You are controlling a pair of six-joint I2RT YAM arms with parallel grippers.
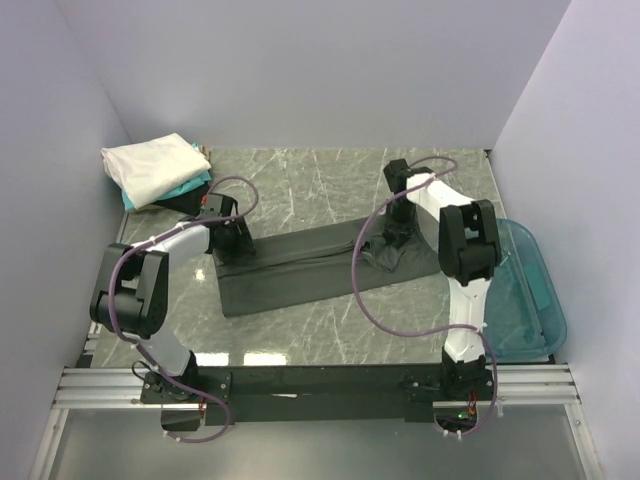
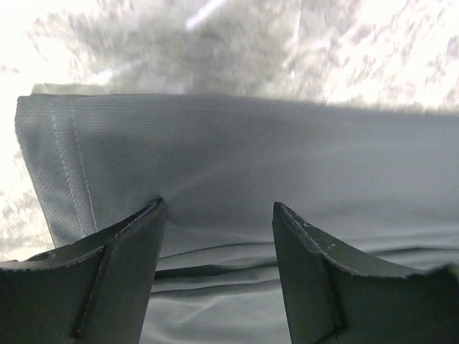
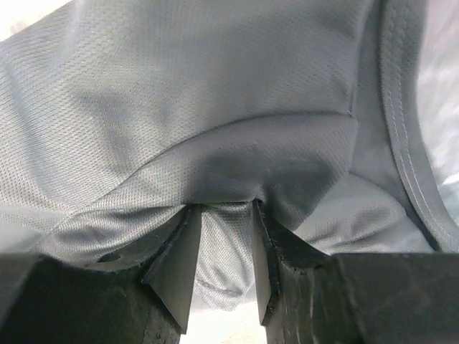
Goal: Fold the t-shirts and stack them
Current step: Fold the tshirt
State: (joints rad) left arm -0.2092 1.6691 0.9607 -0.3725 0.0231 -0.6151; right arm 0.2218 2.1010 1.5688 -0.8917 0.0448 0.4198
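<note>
Right now we see the charcoal-grey t-shirt (image 1: 300, 268) lying as a long folded band across the middle of the marble counter (image 1: 300, 175), between our two arms. Our left fingers (image 2: 122, 272) stand spread wide over its left end, just inside the stitched hem, with cloth showing in the gap; whether they touch it we cannot tell. Our right fingers (image 3: 179, 251) sit narrow, with a small gap between them, over the shirt's bunched right end near a stitched edge. At the far left corner we find the folded stack: white t-shirt (image 1: 150, 168) on top, teal t-shirt (image 1: 197, 183) under it, black t-shirt (image 1: 185, 203) lowest. A translucent blue tub (image 1: 530, 290) sits by the counter's right edge, beside the right arm.
</note>
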